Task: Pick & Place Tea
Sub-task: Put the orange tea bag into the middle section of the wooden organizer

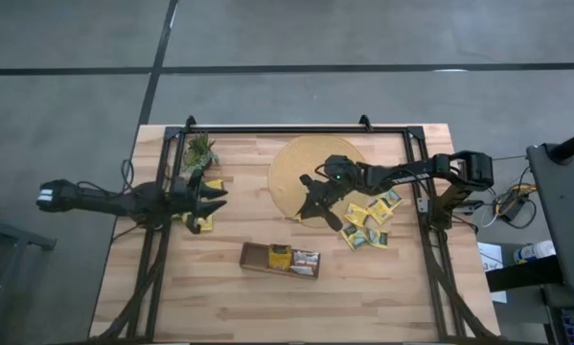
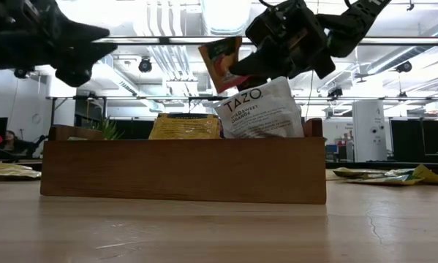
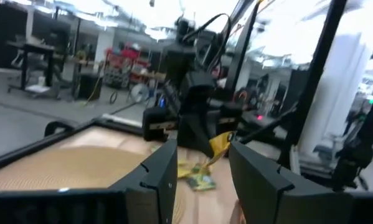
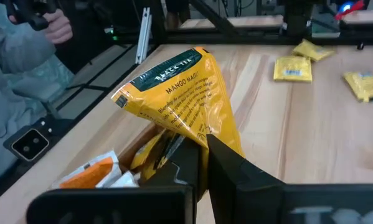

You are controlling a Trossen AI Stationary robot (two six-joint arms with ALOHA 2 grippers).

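One yellow sachet [image 4: 185,93] is hanging clamped in the right gripper [image 1: 317,203] over the mat's [image 1: 288,158] front edge — tray [image 1: 256,257] lying toward the desk's front; left gripper [image 1: 210,197] is idling part-open, empty.

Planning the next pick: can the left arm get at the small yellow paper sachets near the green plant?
Probably yes: its open end effector hovers over those small yellow paper sachets, with nothing between.

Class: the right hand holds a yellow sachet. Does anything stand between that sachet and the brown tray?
Nothing visible does. The right hand, shut on the sachet, hangs above the round mat's front edge. The left hand waits off to the side.
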